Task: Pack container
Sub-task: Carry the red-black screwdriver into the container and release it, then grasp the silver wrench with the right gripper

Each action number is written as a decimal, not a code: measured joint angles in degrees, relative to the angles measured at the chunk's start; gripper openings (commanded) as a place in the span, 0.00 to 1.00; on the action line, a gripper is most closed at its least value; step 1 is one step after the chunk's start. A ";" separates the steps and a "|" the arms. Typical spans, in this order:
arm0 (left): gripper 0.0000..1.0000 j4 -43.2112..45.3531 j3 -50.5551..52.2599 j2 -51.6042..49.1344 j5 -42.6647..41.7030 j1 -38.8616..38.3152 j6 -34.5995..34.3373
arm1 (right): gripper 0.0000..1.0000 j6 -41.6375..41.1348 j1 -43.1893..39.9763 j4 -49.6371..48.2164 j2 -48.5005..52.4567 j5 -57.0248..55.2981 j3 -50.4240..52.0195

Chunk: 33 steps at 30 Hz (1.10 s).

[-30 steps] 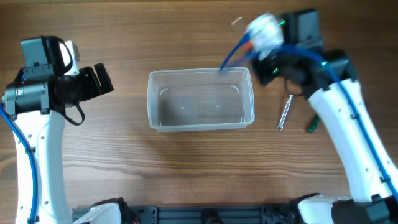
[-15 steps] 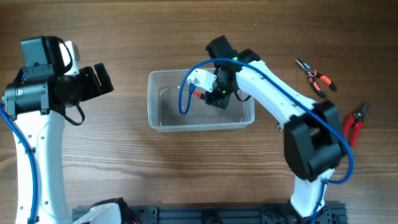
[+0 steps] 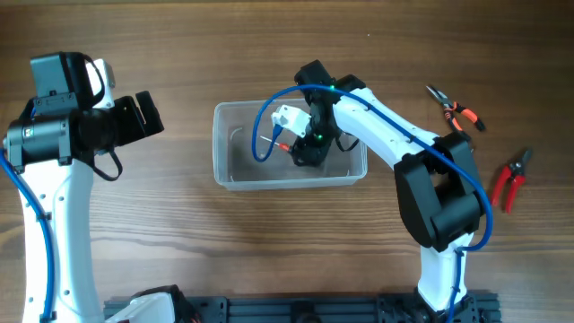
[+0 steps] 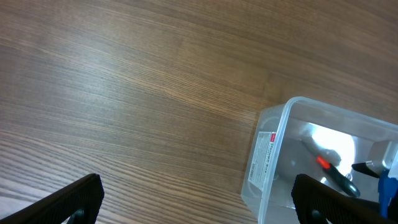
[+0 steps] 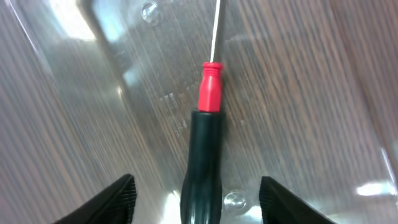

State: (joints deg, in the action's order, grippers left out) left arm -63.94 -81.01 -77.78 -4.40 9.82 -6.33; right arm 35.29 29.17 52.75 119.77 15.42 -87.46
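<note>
My right tool [image 5: 197, 190], spread wide, holds nothing inside the container [image 3: 216, 148]; the screwdriver [image 5: 207, 140] beneath is cut off. My left tool [image 4: 196, 190] gapes empty.

Screwdriver [image 5: 205, 155] in container [image 3: 222, 148], pliers [image 3: 456, 109] and cutters [image 3: 509, 179] on table [image 3: 269, 251] to its right

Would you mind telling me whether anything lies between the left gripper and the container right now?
Nothing visible does. In the left wrist view, only bare table lies between the left gripper and the near wall of the container. The gripper's jaws stand open, pointed that way.
</note>
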 measured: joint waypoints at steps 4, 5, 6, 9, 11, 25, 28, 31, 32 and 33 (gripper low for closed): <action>1.00 0.00 0.00 0.00 0.00 0.00 0.00 | 0.73 -7.48 0.00 1.27 -4.15 -0.50 -0.13; 1.00 0.00 0.00 0.00 0.00 0.00 0.02 | 0.88 -10.62 0.00 1.46 -7.85 -1.57 -0.87; 1.00 0.02 0.00 0.00 0.00 0.00 0.02 | 1.00 -14.23 0.04 1.42 -12.02 -4.17 -2.16; 1.00 0.02 0.00 0.00 0.00 0.00 0.02 | 1.00 -26.99 -0.98 0.17 -26.43 -15.02 -6.05; 1.00 0.02 0.00 0.00 0.00 0.00 0.02 | 1.00 -35.15 -4.44 1.36 -35.63 -20.20 -8.07; 1.00 0.00 0.00 0.00 0.00 0.00 0.02 | 1.00 -71.52 -27.54 7.63 -30.47 -20.41 10.78; 1.00 0.02 0.00 0.00 0.00 0.00 0.02 | 1.00 -71.43 -27.56 4.24 -24.92 -17.73 13.60; 1.00 0.00 0.00 0.00 0.00 0.00 0.02 | 1.00 -70.18 -27.56 1.97 -18.53 -16.06 14.43; 1.00 0.02 0.00 0.00 0.00 0.00 0.02 | 1.00 -69.61 -27.56 1.36 -16.79 -15.65 14.53; 1.00 0.02 0.00 0.00 0.00 0.00 0.02 | 1.00 -68.74 -27.56 0.72 -14.62 -15.34 14.64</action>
State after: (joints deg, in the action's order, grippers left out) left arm -63.92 -81.01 -77.78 -4.40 9.82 -6.31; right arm -33.45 1.61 53.47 105.14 0.08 -72.82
